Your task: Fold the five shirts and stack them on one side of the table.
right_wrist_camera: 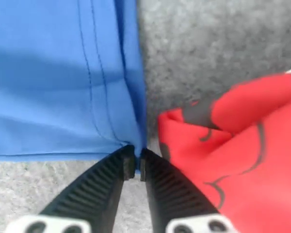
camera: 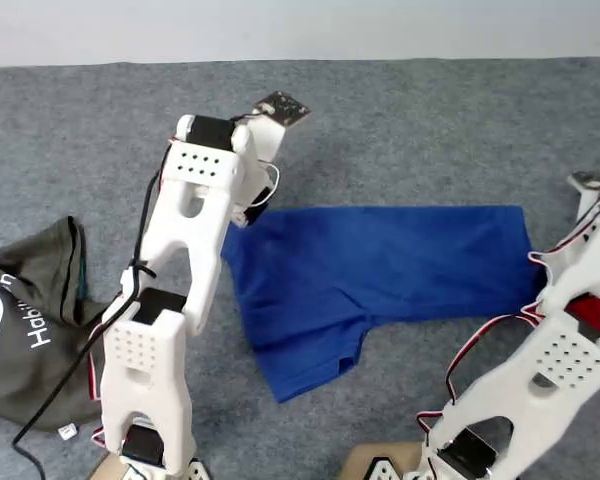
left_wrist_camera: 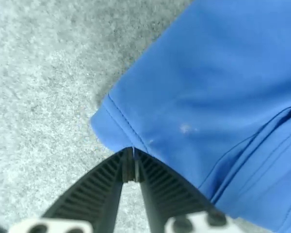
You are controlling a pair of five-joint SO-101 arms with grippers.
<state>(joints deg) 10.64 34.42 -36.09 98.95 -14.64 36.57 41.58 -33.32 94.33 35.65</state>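
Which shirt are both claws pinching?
The blue shirt, spread mid-table: left gripper and right gripper each clamp a corner. The dark shirt and red shirt lie bunched, unheld.

Light's pretty soft and even, looks like it comes from overhead. In the high view the gray surface (camera: 430, 120) is bright all over with no glare, and the left arm (camera: 190, 230) only drops a faint, soft-edged shadow where it meets the blue shirt (camera: 380, 260). The right wrist view has a darker band across the blue cloth, and the strip between it and the red shirt (right_wrist_camera: 242, 145) goes dim. In the left wrist view the surface looks pale and bright.
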